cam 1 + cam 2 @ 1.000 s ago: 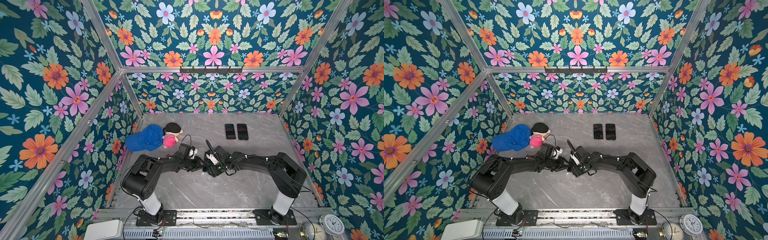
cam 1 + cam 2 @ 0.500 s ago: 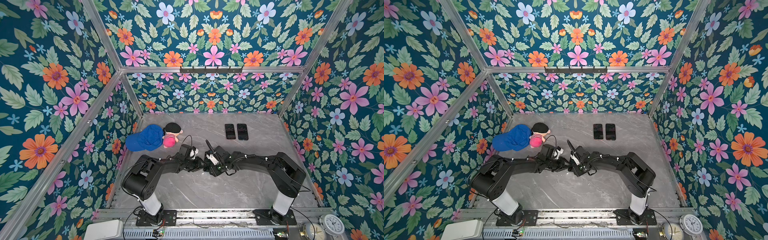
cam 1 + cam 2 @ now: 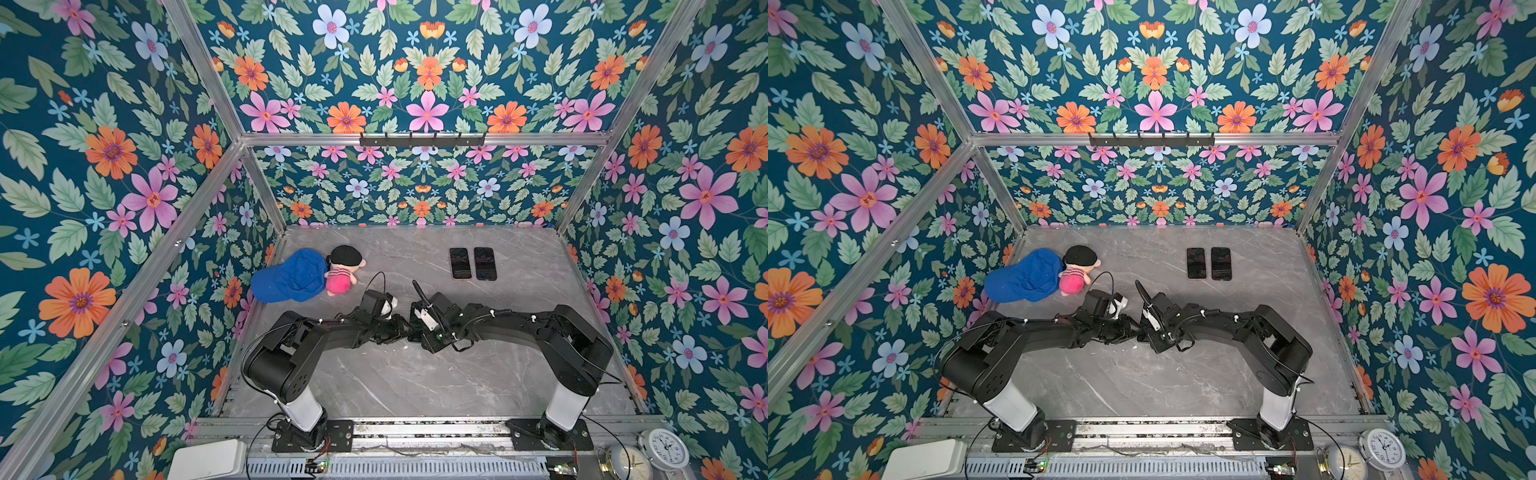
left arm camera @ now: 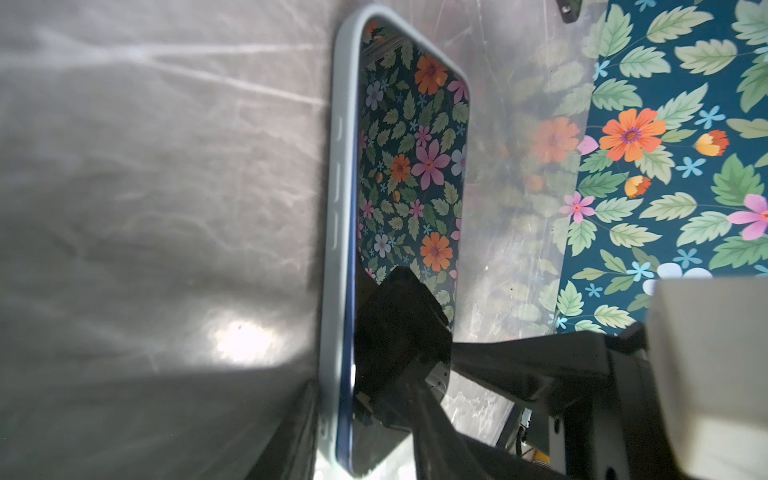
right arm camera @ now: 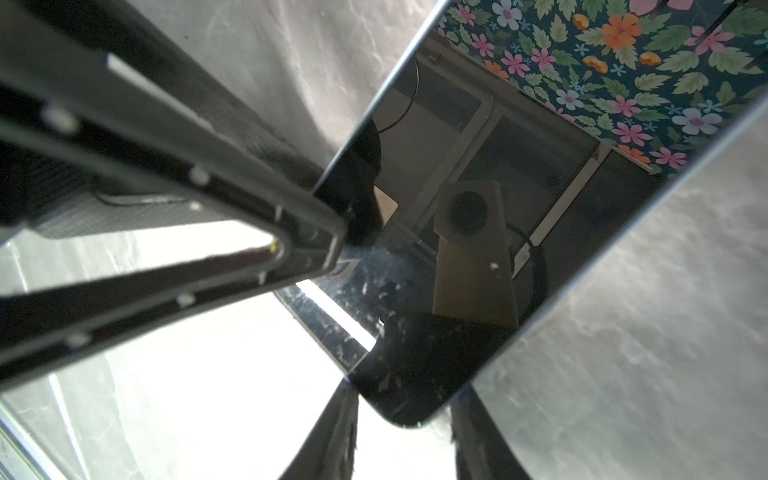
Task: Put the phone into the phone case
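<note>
1. The phone (image 4: 411,166) lies screen-up mid-table, inside the pale phone case (image 4: 336,208) on the marble table (image 4: 145,166). In both top views it's hidden under the two grippers meeting there.
2. The left gripper (image 3: 400,330) has its jaws at a narrow gap. One finger sits against the case's outer long side, the other over the screen. Real pinch or just bracing, can't tell.
3. The right gripper (image 3: 417,333) has fingers flanking a corner of the phone's short end in the right wrist view. The gap is narrow and contact is unclear, so can't tell if it grips.
4. A black finger (image 4: 399,332) presses flat on the glass near that end.
5. Looks to me like the seating step, nearly done. A blue strip of the phone's side shows above the case lip toward the near end, so that edge probably isn't snapped in.
6. Risks:
   - An off-centre push could pop the opposite corner back out.
   - The case could skate on the slick marble if the bracing side lets go.
   - A hard fingertip may scratch the glass.
   - The arms are crowded, so fingers could clash.
7. The spare phones (image 3: 460,263) sit well apart at the back, with the blue cap (image 3: 291,276) and doll (image 3: 343,270) off to the left. No bother.
</note>
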Robot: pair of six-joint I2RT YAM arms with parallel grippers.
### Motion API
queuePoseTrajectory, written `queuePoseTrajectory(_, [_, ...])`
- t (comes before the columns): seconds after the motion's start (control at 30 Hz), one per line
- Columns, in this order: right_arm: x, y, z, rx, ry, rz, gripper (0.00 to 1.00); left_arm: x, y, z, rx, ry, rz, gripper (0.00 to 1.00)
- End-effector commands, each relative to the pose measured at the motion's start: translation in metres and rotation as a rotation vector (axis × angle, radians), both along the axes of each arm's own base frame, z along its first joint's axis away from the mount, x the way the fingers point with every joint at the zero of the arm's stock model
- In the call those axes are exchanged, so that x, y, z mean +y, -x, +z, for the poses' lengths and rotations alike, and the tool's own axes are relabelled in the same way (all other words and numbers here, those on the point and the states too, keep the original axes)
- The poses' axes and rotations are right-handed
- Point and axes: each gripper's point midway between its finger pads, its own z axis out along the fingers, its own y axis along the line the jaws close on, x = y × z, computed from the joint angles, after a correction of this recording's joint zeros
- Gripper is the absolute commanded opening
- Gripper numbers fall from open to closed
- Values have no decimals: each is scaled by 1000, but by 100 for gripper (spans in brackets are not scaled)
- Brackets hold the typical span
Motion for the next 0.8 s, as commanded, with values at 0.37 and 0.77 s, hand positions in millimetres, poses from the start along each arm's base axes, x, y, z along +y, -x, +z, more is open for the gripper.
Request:
queuePoseTrajectory(0.37, [9,0,-3,8,-44,-3,34,17,28,-5,57,-120,-88,44])
queuePoseTrajectory(0.77, [10,1,-2,7,-49,-1,34,26,26,-25,69,-214,-108,29])
